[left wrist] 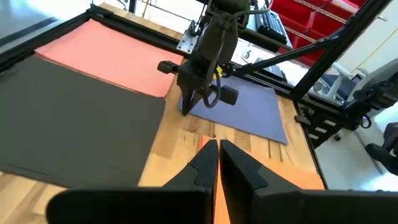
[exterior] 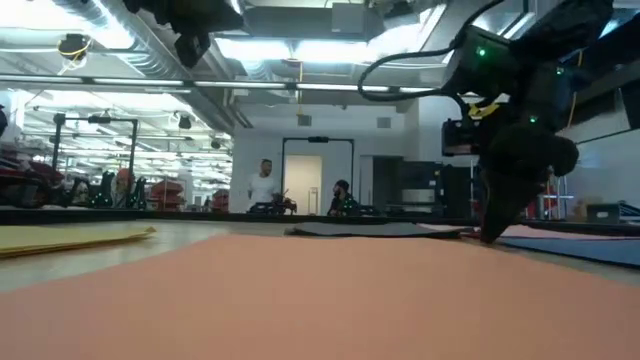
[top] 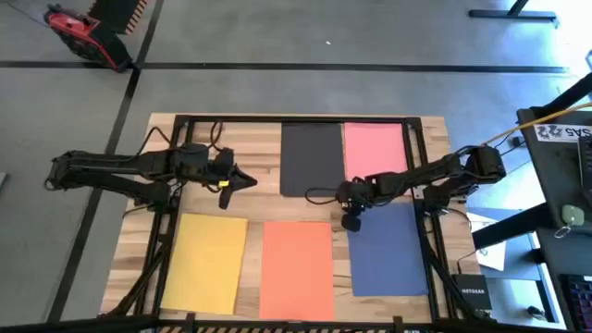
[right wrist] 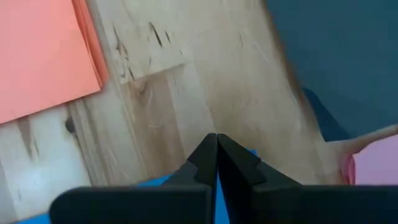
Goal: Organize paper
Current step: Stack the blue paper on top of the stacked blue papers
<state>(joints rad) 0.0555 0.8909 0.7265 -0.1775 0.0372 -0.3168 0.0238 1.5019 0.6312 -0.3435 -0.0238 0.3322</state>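
Right gripper (top: pixel 351 222) being lowered, jaws pressed together, onto blue sheet (top: pixel 388 252) top-left corner at frame centre, likely for sliding. Left gripper (top: pixel 248 181) being hovered centre-left, jaws pressed together.

Five paper sheets: one black (top: pixel 312 158), pink (top: pixel 375 148), yellow (top: pixel 205 262), orange (top: pixel 297 269), blue (top: pixel 388 251).

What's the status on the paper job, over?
Left gripper shut, waiting above bare wood. Right gripper shut, down at blue sheet corner. Five sheets lie spread flat. Nothing in the way.
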